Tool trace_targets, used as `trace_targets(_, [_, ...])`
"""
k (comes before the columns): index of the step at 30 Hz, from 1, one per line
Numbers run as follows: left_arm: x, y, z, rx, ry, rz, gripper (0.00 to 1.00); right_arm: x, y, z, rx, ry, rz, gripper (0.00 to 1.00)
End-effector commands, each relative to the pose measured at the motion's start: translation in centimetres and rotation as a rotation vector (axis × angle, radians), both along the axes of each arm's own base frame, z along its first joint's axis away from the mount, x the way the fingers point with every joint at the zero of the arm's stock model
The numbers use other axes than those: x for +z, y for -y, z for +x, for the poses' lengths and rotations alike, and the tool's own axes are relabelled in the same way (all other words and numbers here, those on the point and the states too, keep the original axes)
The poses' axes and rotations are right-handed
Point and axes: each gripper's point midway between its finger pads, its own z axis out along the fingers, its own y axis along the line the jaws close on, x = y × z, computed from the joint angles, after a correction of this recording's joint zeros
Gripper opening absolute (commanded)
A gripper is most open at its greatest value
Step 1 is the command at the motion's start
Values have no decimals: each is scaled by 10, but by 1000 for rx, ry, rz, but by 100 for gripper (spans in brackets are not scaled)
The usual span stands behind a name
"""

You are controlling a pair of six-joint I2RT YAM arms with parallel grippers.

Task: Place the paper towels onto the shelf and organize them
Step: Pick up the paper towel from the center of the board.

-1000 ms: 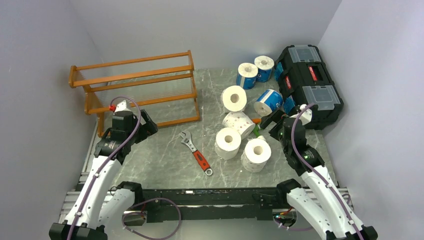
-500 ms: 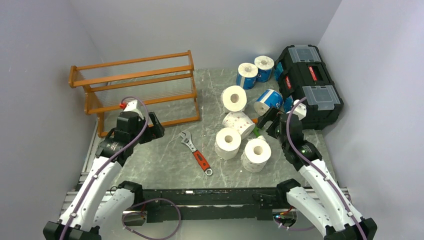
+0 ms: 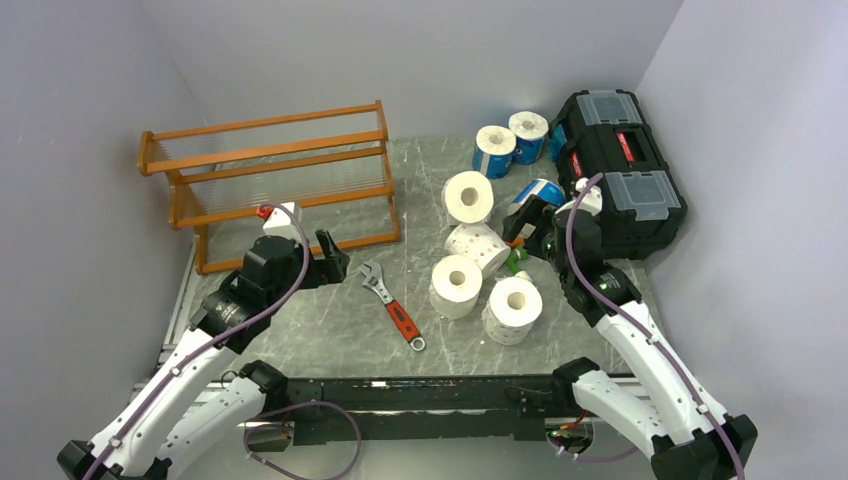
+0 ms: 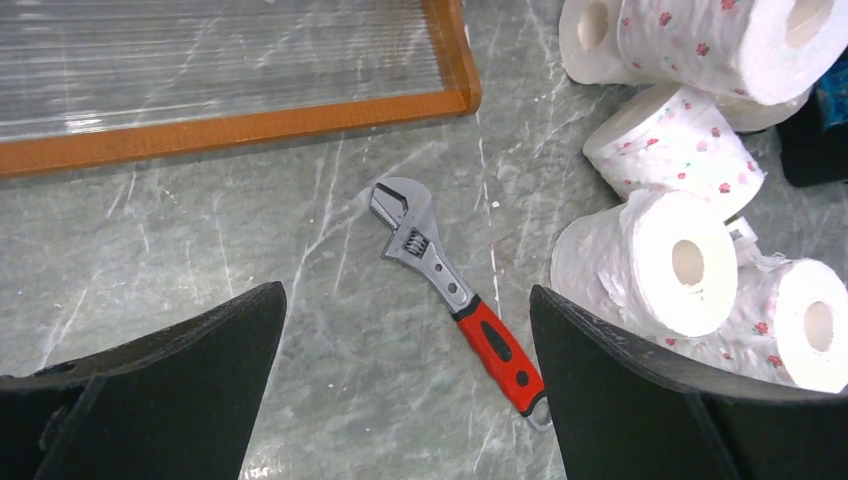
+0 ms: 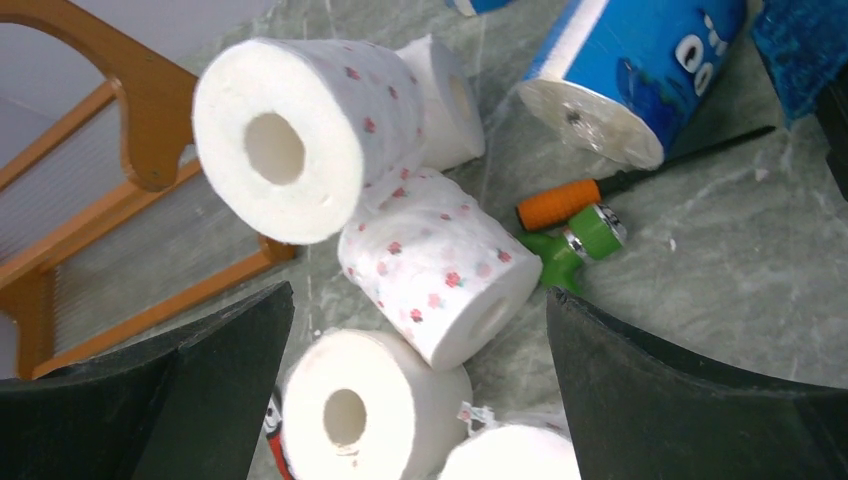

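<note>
The orange-brown shelf (image 3: 270, 170) stands empty at the back left; its bottom rail shows in the left wrist view (image 4: 240, 125). Seven paper towel rolls lie in a loose group right of centre: three blue-wrapped (image 3: 494, 150), plain white ones (image 3: 468, 197) (image 3: 455, 285), and red-printed ones (image 3: 478, 245). My left gripper (image 3: 332, 264) is open and empty, hovering over bare table (image 4: 405, 400) left of the rolls (image 4: 650, 262). My right gripper (image 3: 520, 224) is open and empty above the printed lying roll (image 5: 440, 265) and a white roll (image 5: 370, 415).
A red-handled wrench (image 3: 392, 303) lies on the table between my left gripper and the rolls (image 4: 450, 290). An orange-handled screwdriver (image 5: 570, 215) lies by the blue roll (image 5: 640, 70). A black toolbox (image 3: 620, 170) stands at the back right.
My left gripper has moved right, away from the shelf's front toward the wrench. My right gripper has moved back and left, over the rolls. No roll has moved.
</note>
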Motion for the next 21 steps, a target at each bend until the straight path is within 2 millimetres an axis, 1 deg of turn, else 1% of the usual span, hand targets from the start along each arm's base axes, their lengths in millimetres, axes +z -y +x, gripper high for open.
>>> trace_targets(1, [8,7,4,6,52,-82,99,36,-13,14,35,78,21,99])
trace_targets(4, [1,5,3,24,50,-93,99,36,-21,24,52,59,19,98])
trace_targets(7, [-1,-1,-2,41,66,-97,99,44,-30,32,84,92,-8,95])
trace_targets(10, [-3,-4,-6,48,89,-114,99,43,-38,42,96,81,-92,93])
trace_targets(12, [-3,-4,-8,38,100,-127,99,41,-44,49,106,68,-140,93])
trace_targets(14, [-1,3,-11,-15,114,-134,99,37,-47,56,115,53,-179,93])
trace_targets(17, [1,9,-14,-65,113,-126,99,29,-47,63,111,36,-219,93])
trace_targets(21, [0,10,-16,-91,117,-107,99,15,-46,72,104,17,-259,94])
